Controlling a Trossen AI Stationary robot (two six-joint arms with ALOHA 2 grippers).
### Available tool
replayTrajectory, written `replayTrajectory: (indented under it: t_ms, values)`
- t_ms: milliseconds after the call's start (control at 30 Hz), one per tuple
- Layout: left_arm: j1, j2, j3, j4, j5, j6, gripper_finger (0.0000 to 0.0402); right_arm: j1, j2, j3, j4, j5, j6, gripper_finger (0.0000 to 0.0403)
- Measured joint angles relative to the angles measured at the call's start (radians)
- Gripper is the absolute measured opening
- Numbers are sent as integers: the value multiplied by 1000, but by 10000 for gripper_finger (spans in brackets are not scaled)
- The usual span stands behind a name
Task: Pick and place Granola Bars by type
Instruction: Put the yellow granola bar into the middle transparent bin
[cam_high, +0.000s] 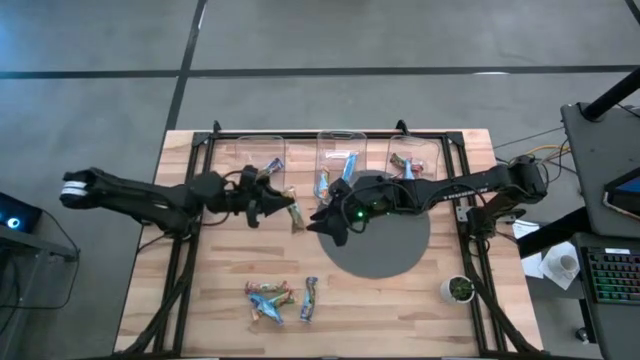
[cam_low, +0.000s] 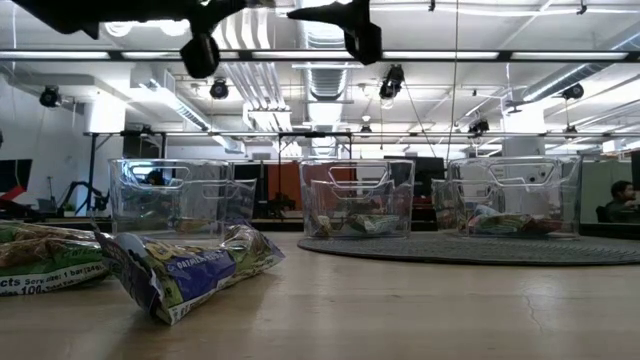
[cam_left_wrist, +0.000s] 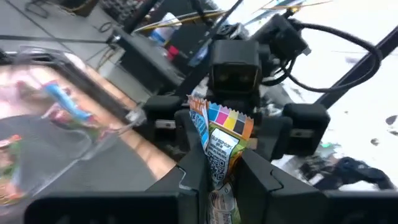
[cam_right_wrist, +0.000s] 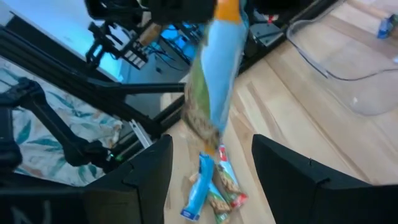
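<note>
Left gripper (cam_high: 287, 206) pinched on a granola bar (cam_high: 296, 214), held aloft between left and middle bins (cam_high: 343, 155). Right gripper (cam_high: 322, 217) spread, fingers (cam_right_wrist: 289, 180) either side of the bar's free end. Handover judged in hand; next, left releases before right closes. Remaining bars (cam_high: 277, 298) are heaped at the near table edge

Three clear bins (cam_high: 345, 155) lining the far edge, both arms crowding mid-table, near edge largely open
</note>
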Motion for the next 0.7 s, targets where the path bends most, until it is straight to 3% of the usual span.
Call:
replayTrajectory:
  t_ms: [167,367,700]
  values:
    - [2,73,0,183,66,-1,43,4,0,0,8,2,-1,210]
    - [3,122,0,182,77,-3,43,10,0,0,59,5,7,214]
    - [19,170,0,253,100,-10,43,9,0,0,67,4,89,294]
